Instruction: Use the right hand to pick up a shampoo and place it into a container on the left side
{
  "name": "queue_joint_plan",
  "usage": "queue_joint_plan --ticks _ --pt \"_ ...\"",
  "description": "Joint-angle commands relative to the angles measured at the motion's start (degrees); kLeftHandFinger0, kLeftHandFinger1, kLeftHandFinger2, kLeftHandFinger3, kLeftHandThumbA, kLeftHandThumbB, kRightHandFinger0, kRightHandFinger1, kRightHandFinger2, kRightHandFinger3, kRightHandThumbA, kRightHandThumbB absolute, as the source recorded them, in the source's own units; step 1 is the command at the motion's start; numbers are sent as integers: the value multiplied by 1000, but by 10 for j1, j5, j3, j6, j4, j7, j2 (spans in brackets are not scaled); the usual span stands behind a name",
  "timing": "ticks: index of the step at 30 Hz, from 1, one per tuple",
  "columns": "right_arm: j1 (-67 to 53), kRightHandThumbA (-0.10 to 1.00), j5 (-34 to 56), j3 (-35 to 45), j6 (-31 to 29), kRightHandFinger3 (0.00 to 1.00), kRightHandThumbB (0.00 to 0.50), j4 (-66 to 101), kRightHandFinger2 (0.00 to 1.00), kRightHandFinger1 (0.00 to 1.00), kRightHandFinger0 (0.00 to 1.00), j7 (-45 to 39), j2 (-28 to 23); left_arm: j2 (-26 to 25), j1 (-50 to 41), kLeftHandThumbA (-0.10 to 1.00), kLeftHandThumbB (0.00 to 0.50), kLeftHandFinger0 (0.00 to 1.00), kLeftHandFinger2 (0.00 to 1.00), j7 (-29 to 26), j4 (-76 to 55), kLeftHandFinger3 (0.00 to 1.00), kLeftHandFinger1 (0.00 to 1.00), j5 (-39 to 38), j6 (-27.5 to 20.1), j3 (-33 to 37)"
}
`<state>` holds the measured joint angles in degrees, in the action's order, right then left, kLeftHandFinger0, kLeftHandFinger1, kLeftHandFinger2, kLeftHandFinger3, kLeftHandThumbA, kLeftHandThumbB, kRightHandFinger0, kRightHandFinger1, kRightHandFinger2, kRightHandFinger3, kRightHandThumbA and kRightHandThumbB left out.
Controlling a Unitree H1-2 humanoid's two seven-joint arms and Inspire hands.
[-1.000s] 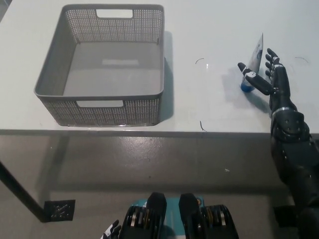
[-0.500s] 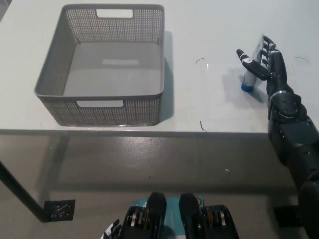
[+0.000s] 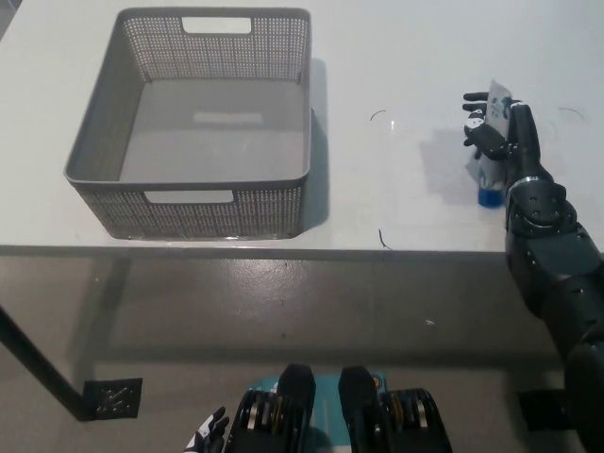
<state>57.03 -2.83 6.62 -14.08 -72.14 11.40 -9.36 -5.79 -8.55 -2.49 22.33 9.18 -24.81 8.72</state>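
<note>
A white shampoo tube with a blue cap (image 3: 489, 179) stands cap-down at the table's right. My black right hand (image 3: 497, 127) is wrapped around its upper part, fingers closed on it. The blue cap shows below the hand, close to the table top; whether it touches is unclear. A grey perforated basket (image 3: 193, 209) sits empty on the left of the table, well apart from the hand. Only the fingertips of my white left hand (image 3: 208, 439) show at the bottom edge, below the table; their state is unclear.
The white table (image 3: 396, 189) ends at a front edge just below the basket and tube. Grey floor lies beyond it. A dark table leg (image 3: 38, 368) runs at the lower left.
My right hand went from open beside the tube to closed around it. The tube has shifted slightly right and toward the front edge.
</note>
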Motion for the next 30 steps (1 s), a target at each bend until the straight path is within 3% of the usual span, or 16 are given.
queue_joint_plan --ticks 1,7,8,10,12,16,17,19,20,22,26,30 --pt "19 -100 14 5 -49 565 161 13 593 235 0 11 -8 -4 3 1000 120 1000 1000 -11 -6 1000 1000 -1 -21 0" --pt "14 -100 11 6 -59 592 157 10 608 264 0 37 -7 -4 0 1000 110 1000 1000 -1 -8 1000 1000 -10 -21 -2" --pt "14 -100 10 6 -57 599 145 16 647 287 2 43 -6 -5 0 1000 100 1000 1000 -2 -8 1000 1000 -9 -21 -1" --pt "14 -100 9 6 -57 598 143 21 556 219 0 47 -4 -5 1 1000 108 1000 1000 -3 -7 1000 1000 -8 -21 0" --pt "18 -100 16 9 -65 586 133 24 539 186 0 44 -2 -5 2 1000 103 1000 1000 -4 -5 1000 1000 -10 -21 -1" --pt "16 -100 25 12 -68 572 145 66 563 204 0 27 7 -5 -2 1000 86 1000 1000 -5 -8 1000 1000 -9 -21 0" --pt "17 -100 29 14 -68 567 156 77 579 245 64 23 11 -5 -2 1000 85 1000 1000 -6 -7 1000 1000 -8 -21 0" --pt "18 -100 35 17 -67 543 154 91 549 216 3 17 15 -5 -2 1000 86 1000 1000 -5 -8 1000 1000 -8 -21 -1" --pt "16 -100 43 19 -55 560 192 115 545 185 0 5 19 -6 -2 1000 93 1000 1000 -4 -9 1000 1000 -8 -21 0" --pt "11 -100 37 12 -19 599 167 186 542 143 0 6 31 -6 -3 1000 89 1000 1000 -3 -9 1000 1000 -8 -21 1" --pt "-3 -100 14 -8 12 701 136 281 560 172 0 11 48 -7 -2 1000 84 1000 1000 -6 -9 1000 1000 -4 -21 2" --pt "-11 -100 0 -28 47 715 126 363 572 194 0 11 72 -6 -7 1000 87 1000 1000 -3 -7 1000 1000 -10 -21 1"
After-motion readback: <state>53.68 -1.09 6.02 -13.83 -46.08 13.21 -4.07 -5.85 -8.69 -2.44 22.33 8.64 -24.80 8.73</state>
